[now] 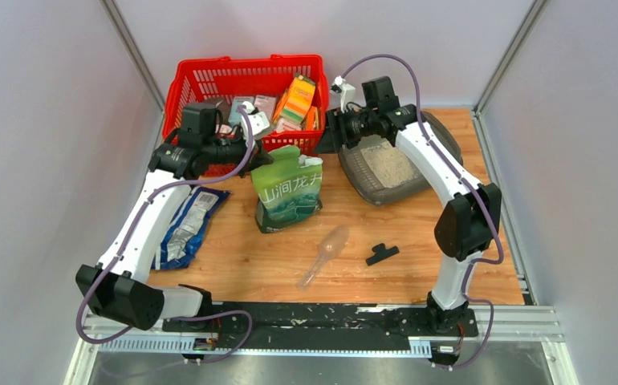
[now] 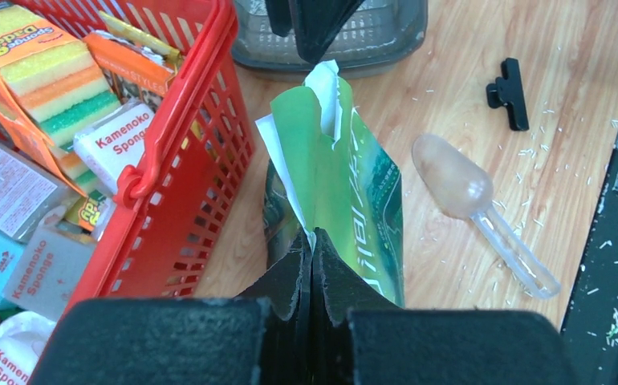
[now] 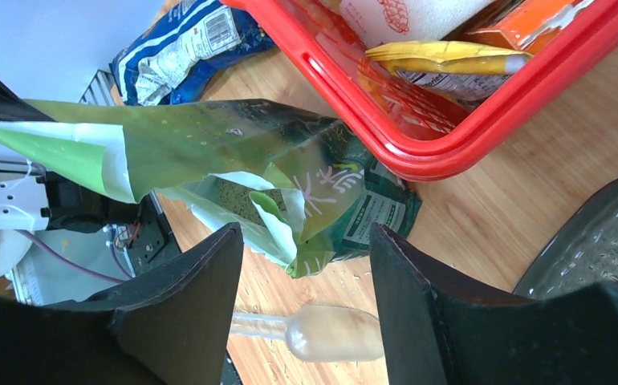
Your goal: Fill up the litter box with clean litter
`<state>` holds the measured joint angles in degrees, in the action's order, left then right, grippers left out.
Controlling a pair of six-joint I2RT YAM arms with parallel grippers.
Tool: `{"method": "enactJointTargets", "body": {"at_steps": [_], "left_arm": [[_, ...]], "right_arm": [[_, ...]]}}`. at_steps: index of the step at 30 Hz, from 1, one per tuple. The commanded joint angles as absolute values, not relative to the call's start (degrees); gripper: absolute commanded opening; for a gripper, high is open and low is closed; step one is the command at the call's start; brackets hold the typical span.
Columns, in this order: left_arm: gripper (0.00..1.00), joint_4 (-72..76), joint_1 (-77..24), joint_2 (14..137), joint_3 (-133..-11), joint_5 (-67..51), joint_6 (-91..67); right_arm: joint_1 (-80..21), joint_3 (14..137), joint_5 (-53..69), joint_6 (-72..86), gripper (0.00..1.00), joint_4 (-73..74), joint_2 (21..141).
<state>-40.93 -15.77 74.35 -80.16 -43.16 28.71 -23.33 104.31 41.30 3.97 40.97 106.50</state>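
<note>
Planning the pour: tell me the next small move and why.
Probably close the right fingers on the pouch's free flap. The left fingers pinch one top edge, while the right ones stand open with the flap seen between them. With both sides held, the pouch could be lifted toward the litter box, which holds some litter.

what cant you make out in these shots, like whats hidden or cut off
- Inside of the green pouch: its folded top flaps cover part of the opening; only the right wrist view shows some grains.
- Part of the litter box: top view, the right arm crosses over it; both wrist views cut it at an edge.
- How far the litter spreads: the same arm hides it.
- Print on the blue foil bag: too small in the top view.
</note>
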Motion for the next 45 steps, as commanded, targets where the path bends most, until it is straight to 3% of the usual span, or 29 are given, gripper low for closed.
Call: {"method": "enactJointTargets", "body": {"at_steps": [1,16,20,25,27,33,39,45], "left_arm": [[0.0,-28.8,-15.7,70.4,-81.6,-47.8,30.6],[0.0,-25.1,-18.0,67.7,-78.8,-46.7,28.2],[0.0,-22.5,-18.5,66.0,-77.0,-45.5,27.4],[0.0,-20.0,-18.7,64.0,-75.1,-43.8,27.3],[0.0,-20.0,-18.7,63.5,-74.6,-43.6,27.7],[0.0,-20.0,-18.8,62.5,-73.3,-43.4,27.8],[0.0,-19.0,-19.6,62.7,-72.7,-43.3,26.5],[0.0,-19.2,-20.5,63.4,-72.1,-42.0,27.0]], "right_arm": [[-24.2,104.9,42.9,2.8,0.61,42.4,107.6],[-29.9,107.0,33.1,0.6,0.65,44.3,109.8],[-31.2,105.6,25.2,-1.8,0.76,46.4,109.1],[-31.2,102.2,3.7,-2.3,0.77,46.1,107.5],[-30.2,102.0,0.5,-1.0,0.76,45.7,106.6],[-27.9,104.9,0.3,3.2,0.72,44.7,103.8],[-31.5,104.1,11.5,-1.9,0.75,45.4,105.0],[-34.5,103.5,10.5,-3.2,0.73,46.7,106.3]]}}
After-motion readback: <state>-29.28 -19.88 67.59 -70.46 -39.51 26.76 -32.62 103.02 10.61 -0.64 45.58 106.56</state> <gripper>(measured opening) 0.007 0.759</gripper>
